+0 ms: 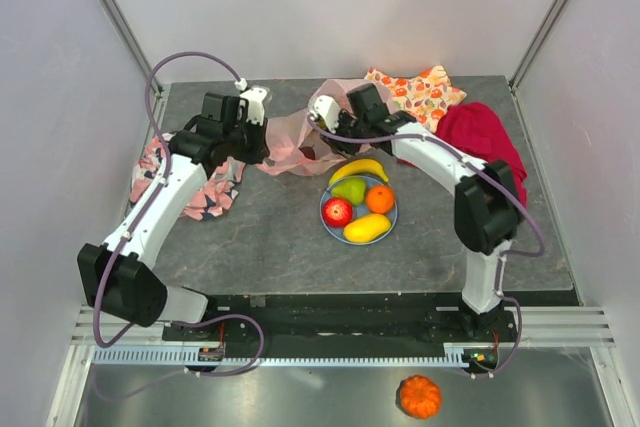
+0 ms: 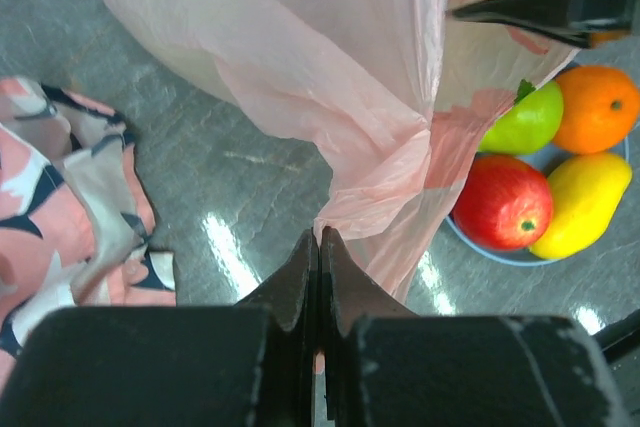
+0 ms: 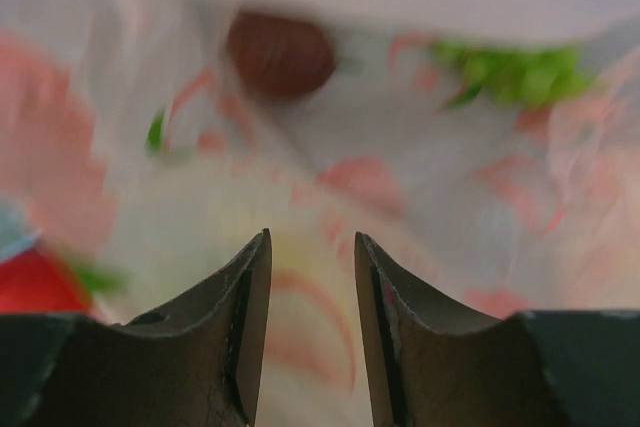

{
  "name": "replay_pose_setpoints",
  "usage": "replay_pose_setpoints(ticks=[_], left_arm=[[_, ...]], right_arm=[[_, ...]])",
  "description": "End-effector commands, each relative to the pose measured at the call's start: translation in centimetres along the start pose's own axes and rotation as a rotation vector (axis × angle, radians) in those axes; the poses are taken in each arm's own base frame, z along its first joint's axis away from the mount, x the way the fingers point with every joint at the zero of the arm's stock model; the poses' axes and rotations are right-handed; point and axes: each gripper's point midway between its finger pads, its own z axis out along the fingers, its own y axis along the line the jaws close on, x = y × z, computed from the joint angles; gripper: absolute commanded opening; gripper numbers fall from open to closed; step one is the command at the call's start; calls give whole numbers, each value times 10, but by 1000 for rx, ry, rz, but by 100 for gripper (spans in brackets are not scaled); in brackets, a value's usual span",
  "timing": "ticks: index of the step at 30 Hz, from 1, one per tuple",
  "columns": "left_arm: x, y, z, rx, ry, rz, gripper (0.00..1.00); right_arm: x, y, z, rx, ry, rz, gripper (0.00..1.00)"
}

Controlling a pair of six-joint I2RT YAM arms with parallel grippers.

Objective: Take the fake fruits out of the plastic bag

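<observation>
The pink plastic bag [image 1: 288,135] lies crumpled at the back middle of the table. My left gripper [image 1: 260,150] is shut on a pinch of its film [image 2: 375,197]. My right gripper [image 1: 322,119] reaches into the bag's mouth, jaws apart [image 3: 312,237] with only blurred bag film behind them. Inside the bag lie a dark purple fruit [image 3: 280,54] and green grapes [image 3: 515,72]. A pear [image 1: 350,189], red apple [image 1: 338,211], orange [image 1: 379,198] and a yellow fruit [image 1: 366,228] rest on the blue plate [image 1: 327,219], with a banana just behind it.
A pink-and-black cloth [image 1: 150,175] lies left of the bag. A fruit-print orange cloth [image 1: 420,89] and a red cloth [image 1: 487,137] lie at the back right. A small orange pumpkin [image 1: 420,397] sits below the table's front edge.
</observation>
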Motion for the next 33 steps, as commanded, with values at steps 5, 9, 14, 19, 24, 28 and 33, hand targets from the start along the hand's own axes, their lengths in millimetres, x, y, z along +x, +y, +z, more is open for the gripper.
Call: replay_pose_setpoints(ticks=[5,9,14,19,24,28,33], left_arm=[[38,2,-17,-3,59,41,1],[47,-1,-18,12,96,39,2],[62,16,-24,-80,130,40,2],[65,12,-24,-53,139,34,1],[52,9,-18,-31,123,33,1],[51,2,-18,8,118,19,2],[37,-3,-18,25,80,-2,2]], right_arm=[[47,46,-54,-34,116,59,48],[19,27,-49,-4,57,30,49],[-13,18,-24,-47,-24,12,49],[-39,17,5,-89,-62,139,56],[-39,21,34,-139,-23,319,60],[-34,23,46,-146,3,386,66],[-28,34,55,-167,58,459,68]])
